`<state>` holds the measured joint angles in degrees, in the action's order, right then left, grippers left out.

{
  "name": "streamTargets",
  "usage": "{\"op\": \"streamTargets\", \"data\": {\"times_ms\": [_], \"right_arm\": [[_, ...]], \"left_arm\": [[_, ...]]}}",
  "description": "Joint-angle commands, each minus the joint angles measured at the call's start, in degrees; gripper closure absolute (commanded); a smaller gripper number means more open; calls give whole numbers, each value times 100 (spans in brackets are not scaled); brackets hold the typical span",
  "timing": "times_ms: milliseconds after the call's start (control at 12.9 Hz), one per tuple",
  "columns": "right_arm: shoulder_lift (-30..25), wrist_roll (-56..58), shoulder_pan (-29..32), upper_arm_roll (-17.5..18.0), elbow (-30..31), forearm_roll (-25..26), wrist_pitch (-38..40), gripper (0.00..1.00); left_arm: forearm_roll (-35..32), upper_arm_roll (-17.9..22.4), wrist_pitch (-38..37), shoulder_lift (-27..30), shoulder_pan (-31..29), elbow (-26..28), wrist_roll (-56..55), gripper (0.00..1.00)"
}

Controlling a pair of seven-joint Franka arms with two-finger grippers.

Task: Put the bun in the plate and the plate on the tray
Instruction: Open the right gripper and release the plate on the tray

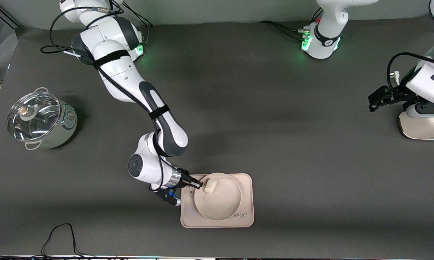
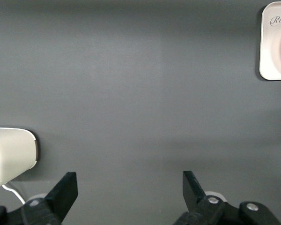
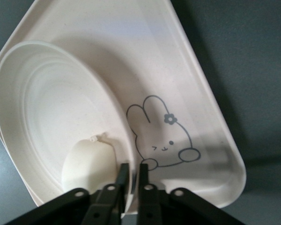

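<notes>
The cream tray (image 1: 246, 218) lies near the front camera, and the round plate (image 1: 218, 204) sits on it. The small off-white bun (image 1: 210, 186) lies inside the plate by its rim. My right gripper (image 1: 199, 184) is shut on the plate's rim next to the bun. The right wrist view shows its fingers (image 3: 131, 169) pinching the rim, with the plate (image 3: 42, 112), the bun (image 3: 88, 165) and the tray (image 3: 182, 70) with its animal drawing. My left gripper (image 1: 373, 105) waits open and empty over the table at the left arm's end; its own view (image 2: 129, 182) shows bare table and the tray's corner (image 2: 270, 51).
A pot with a glass lid (image 1: 39, 121) stands toward the right arm's end of the table. A cream-white object (image 1: 422, 128) lies below the left arm, and it also shows in the left wrist view (image 2: 9, 157). A cable (image 1: 61, 234) loops at the front edge.
</notes>
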<state>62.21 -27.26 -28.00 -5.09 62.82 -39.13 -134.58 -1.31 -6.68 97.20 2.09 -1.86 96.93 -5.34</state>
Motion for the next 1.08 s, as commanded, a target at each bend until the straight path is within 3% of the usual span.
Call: {"op": "streamTargets", "data": {"times_ms": [0,309,541,696,1006], "right_arm": [[117,-77,40,16,-253,-86,46,0],[-321,19,181,-123,-332,124,712,0],[-989,203,277,-230,-253,1405,1406,0],[-1586,379,312,-247,9,1968,1889,0],[-3245,589,304,-484,1185,2997,2699,0]], "left_arm": [[25,17,-35,-42,-16,-95,42,0],[25,26,-44,-50,-25,-95,33,0],[25,26,-44,-50,-16,-86,42,0],[25,26,-44,-50,-25,-86,42,0],[25,35,-52,-68,-25,-86,33,0]]}}
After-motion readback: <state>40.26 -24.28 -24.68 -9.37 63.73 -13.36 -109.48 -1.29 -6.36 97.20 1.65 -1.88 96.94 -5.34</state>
